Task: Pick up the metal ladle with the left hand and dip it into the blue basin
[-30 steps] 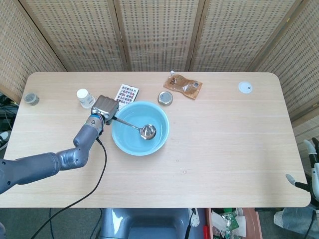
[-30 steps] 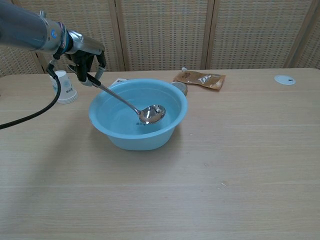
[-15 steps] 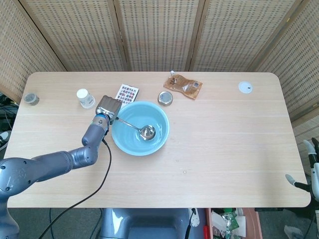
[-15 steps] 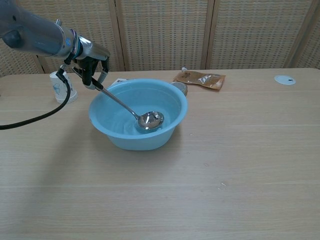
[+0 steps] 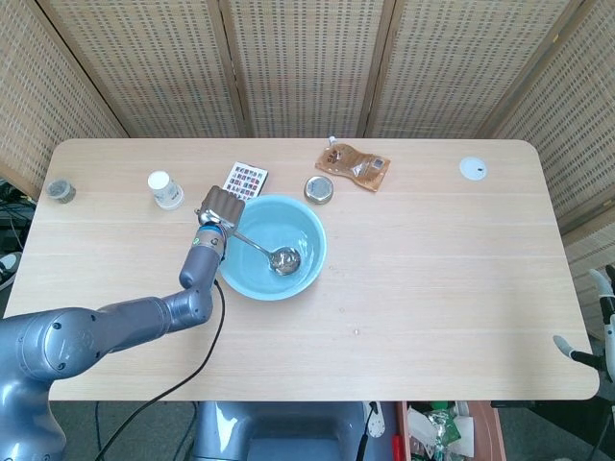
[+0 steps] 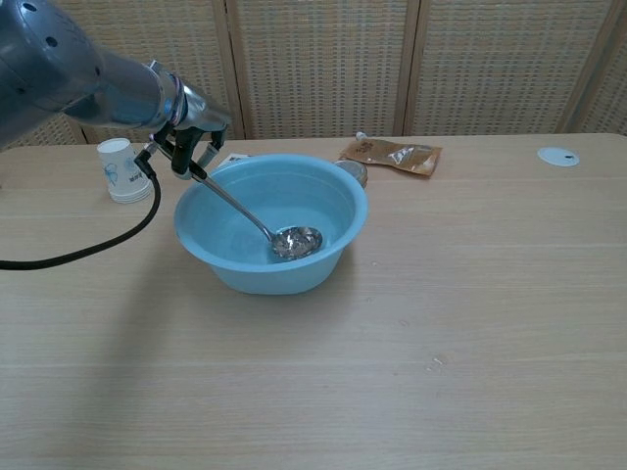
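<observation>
The blue basin sits left of the table's middle. My left hand hovers over the basin's left rim and grips the top of the metal ladle's handle. The ladle slants down into the basin, and its shiny bowl lies low against the basin's floor. Part of my right hand peeks in at the far right edge of the head view, beside the table's right edge; its fingers cannot be made out.
A white paper cup stands left of the basin. Behind the basin lie a patterned card, a small metal tin and a brown pouch. A white disc is far right, a small dark jar far left.
My left hand has moved right, closer over the basin's rim, and the ladle's bowl has sunk lower onto the basin's floor.
</observation>
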Controlling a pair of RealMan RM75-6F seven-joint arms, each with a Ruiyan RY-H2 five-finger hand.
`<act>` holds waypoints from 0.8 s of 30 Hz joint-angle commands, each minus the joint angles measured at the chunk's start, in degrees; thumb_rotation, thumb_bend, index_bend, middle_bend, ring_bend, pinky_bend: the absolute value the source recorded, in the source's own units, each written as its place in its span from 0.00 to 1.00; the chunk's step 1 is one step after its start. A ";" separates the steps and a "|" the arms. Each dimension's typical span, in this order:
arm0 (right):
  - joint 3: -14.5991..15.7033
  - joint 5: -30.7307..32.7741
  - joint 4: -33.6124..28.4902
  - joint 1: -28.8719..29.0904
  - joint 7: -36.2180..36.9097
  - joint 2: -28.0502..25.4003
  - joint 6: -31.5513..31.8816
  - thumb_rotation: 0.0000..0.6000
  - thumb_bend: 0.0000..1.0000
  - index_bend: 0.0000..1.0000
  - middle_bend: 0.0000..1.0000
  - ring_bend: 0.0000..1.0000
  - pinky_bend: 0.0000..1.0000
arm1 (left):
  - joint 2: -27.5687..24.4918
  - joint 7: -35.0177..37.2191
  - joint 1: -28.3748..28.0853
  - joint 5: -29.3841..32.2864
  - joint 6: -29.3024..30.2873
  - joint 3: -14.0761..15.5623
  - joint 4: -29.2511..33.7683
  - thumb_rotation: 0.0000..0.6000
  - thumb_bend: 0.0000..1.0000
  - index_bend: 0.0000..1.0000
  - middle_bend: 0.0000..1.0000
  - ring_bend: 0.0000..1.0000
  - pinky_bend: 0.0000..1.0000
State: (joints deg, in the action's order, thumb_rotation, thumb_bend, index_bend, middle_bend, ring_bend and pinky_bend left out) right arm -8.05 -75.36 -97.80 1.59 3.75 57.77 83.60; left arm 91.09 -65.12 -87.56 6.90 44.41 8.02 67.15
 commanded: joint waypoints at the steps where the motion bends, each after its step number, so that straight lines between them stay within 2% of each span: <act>1: -0.04 0.07 0.10 -0.03 0.26 -0.07 -0.05 1.00 0.00 0.00 0.00 0.00 0.00 | 0.96 -2.20 -0.39 1.53 1.11 -0.39 -0.52 1.00 0.69 1.00 1.00 1.00 1.00; 17: -0.01 -0.22 0.01 -0.24 1.08 -0.47 0.16 1.00 0.00 0.00 0.00 0.00 0.00 | 1.31 -6.49 0.53 3.01 2.79 -4.50 -0.02 1.00 0.69 1.00 1.00 1.00 1.00; 24: 0.10 -0.28 -0.15 -0.22 0.80 -0.43 0.08 1.00 0.00 0.00 0.00 0.00 0.00 | -2.41 -4.71 1.66 0.68 2.37 -6.86 5.18 1.00 0.69 1.00 1.00 1.00 1.00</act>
State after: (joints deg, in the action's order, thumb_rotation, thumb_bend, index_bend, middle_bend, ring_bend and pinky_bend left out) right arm -7.96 -75.65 -97.96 1.36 4.57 57.33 83.70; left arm 89.95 -70.63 -86.32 8.37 46.93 1.99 70.81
